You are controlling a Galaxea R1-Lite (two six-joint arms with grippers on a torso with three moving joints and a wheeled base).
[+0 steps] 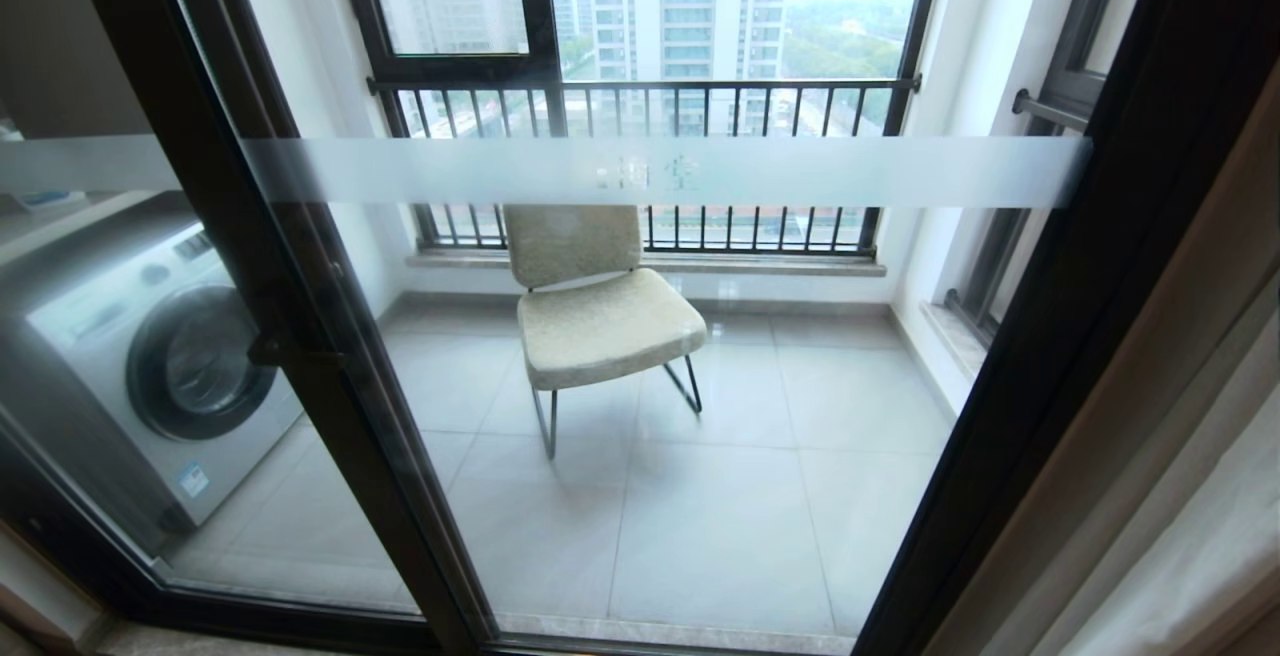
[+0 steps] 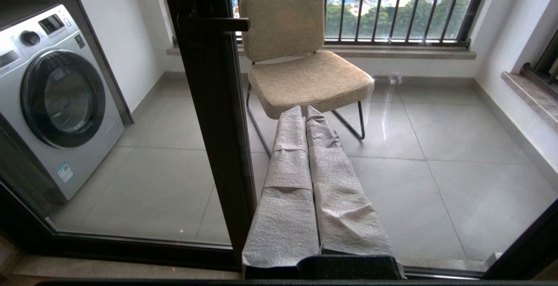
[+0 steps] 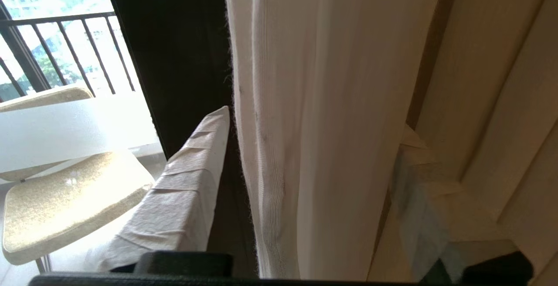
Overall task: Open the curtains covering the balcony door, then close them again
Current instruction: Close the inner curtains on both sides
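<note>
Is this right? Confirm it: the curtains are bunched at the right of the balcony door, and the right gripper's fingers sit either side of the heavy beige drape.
One thing is wrong. The right wrist view shows the right gripper with its fingers either side of the white sheer curtain, not the heavy beige drape, which hangs beside it. The curtains are indeed bunched at the right of the balcony door.

Left gripper [image 2: 306, 116]: two long tapered fingers [image 2: 290, 181] wrapped in wrinkled grey-white textured tape, seams overlapping, mounted on a black base. Right gripper [image 3: 314, 120]: same taped fingers [image 3: 183, 199], creased wrap, black mount at their roots.
</note>
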